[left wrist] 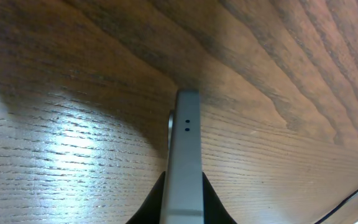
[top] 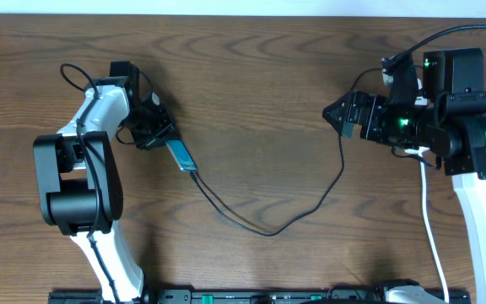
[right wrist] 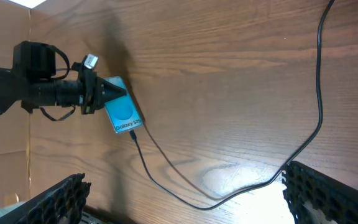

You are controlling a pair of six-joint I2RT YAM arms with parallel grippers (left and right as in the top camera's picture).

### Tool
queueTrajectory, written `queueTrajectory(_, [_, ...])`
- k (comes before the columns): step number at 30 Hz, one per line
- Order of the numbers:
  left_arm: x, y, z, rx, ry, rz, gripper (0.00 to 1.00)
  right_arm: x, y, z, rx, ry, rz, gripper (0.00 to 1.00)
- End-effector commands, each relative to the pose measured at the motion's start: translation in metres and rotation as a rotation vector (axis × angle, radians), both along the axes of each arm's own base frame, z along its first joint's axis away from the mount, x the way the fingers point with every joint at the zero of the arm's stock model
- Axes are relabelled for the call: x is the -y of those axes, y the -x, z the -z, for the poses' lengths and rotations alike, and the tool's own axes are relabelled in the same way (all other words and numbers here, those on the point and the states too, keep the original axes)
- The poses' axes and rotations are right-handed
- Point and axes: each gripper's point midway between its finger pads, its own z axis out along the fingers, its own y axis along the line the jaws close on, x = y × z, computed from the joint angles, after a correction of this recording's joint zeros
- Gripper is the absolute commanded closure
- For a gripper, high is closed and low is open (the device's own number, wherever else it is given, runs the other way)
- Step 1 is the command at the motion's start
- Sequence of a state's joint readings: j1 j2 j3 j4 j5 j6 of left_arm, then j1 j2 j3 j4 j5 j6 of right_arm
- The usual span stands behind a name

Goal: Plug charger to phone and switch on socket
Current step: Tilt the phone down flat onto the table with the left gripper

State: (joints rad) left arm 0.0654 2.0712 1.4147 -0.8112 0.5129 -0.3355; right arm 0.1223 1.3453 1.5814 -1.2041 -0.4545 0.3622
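Gripped at centre-left: the left fingers (left wrist: 149,209) are closed on the front and back faces of the phone (top: 181,157), in the left half of the wooden tabletop (top: 260,59), about midway between its far and near edges. The phone is tipped onto its long edge, with its turquoise screen and "Galaxy S25" lettering turned toward the right edge. The left wrist camera looks straight along the phone's grey narrow side, where two small holes show. Whether the phone rests on the wood or hangs just above it cannot be told.

The charger (top: 268,233) meets the phone's free end with its black plug tip (right wrist: 133,135). From there the cable sags in a loose loop toward the near edge, climbs again past the middle of the tabletop and runs on toward the far right corner.

The right fingers (right wrist: 55,200) stand spread wide and hold nothing. They are poised over the cable near the right edge, well apart from the phone. A white cord (top: 429,224) runs from beside the right arm down toward the near edge.
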Motion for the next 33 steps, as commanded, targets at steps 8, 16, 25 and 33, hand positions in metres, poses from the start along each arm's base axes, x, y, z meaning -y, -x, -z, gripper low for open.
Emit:
queueTrajectory(8, [0.000, 0.021, 0.018, -0.040, -0.006, 0.019, 0.93, -0.003, 0.004, -0.005, 0.018, 0.004, -0.019, 0.01])
queueTrajectory(16, [0.000, 0.021, 0.018, -0.040, -0.006, 0.019, 0.93, -0.003, 0.004, -0.005, 0.018, 0.004, -0.019, 0.01])
queueTrajectory(25, [0.000, 0.022, 0.018, -0.045, -0.006, 0.019, 0.92, -0.003, 0.004, -0.005, 0.018, 0.005, -0.019, 0.01])
queueTrajectory(33, [0.000, 0.024, 0.018, -0.052, -0.006, 0.019, 0.84, -0.003, 0.004, -0.005, 0.018, 0.005, -0.019, 0.01])
